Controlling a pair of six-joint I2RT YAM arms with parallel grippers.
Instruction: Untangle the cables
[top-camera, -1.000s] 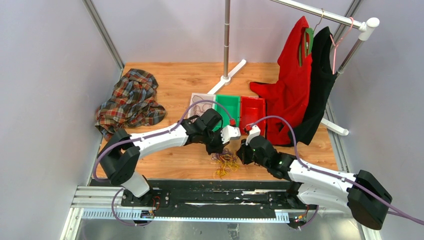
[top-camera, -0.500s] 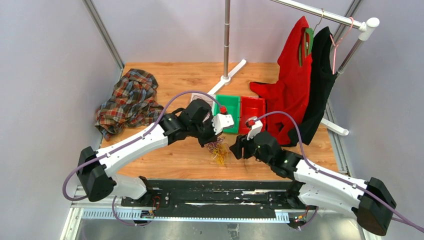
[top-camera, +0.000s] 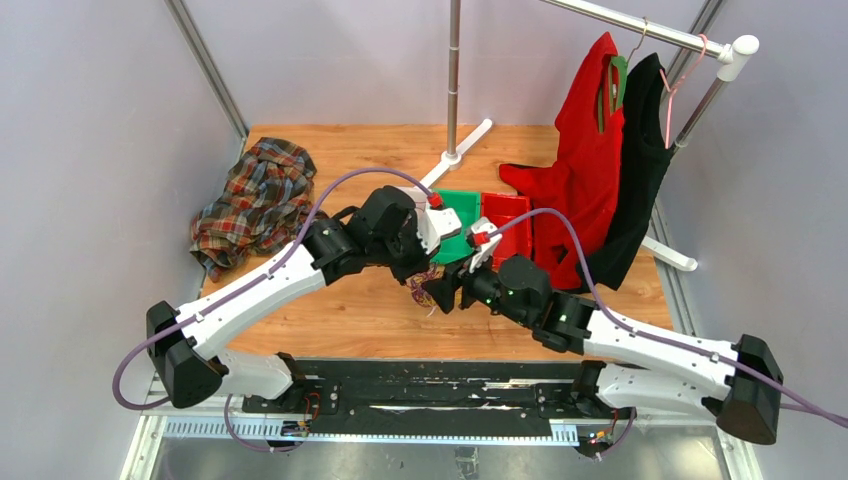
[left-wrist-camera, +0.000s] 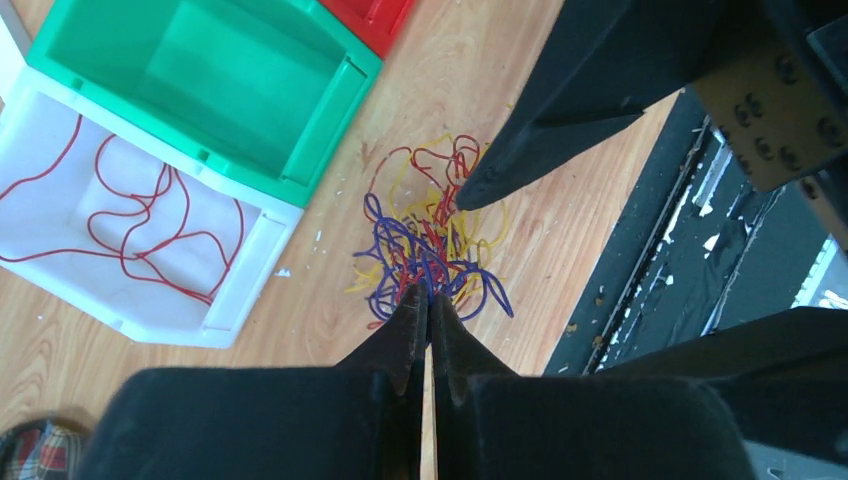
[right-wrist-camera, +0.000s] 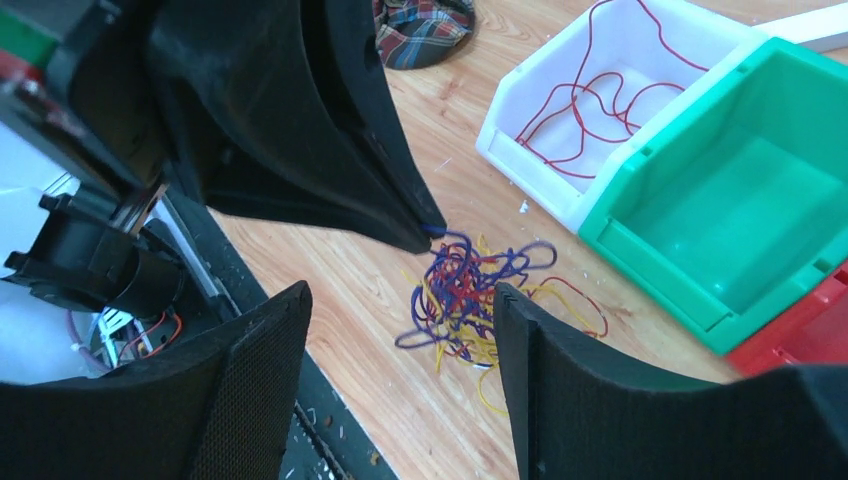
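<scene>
Cables (left-wrist-camera: 430, 240): red, yellow and purple tangle on counter (left-wrist-camera: 300, 330), just beside green bin (left-wrist-camera: 335, 120).
Left end effector (left-wrist-camera: 425, 300): closed, seemingly pinching a purple strand at tangle's edge, to draw it free.
Right end effector (right-wrist-camera: 400, 300): spread wide over tangle, empty; likely poised to anchor it.

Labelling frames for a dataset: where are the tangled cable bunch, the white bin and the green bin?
cable bunch (left-wrist-camera: 430, 245): left wrist view, middle of the tangle.
white bin (left-wrist-camera: 245, 265): left wrist view, its side wall.
green bin (left-wrist-camera: 335, 120): left wrist view, its side wall.
</scene>
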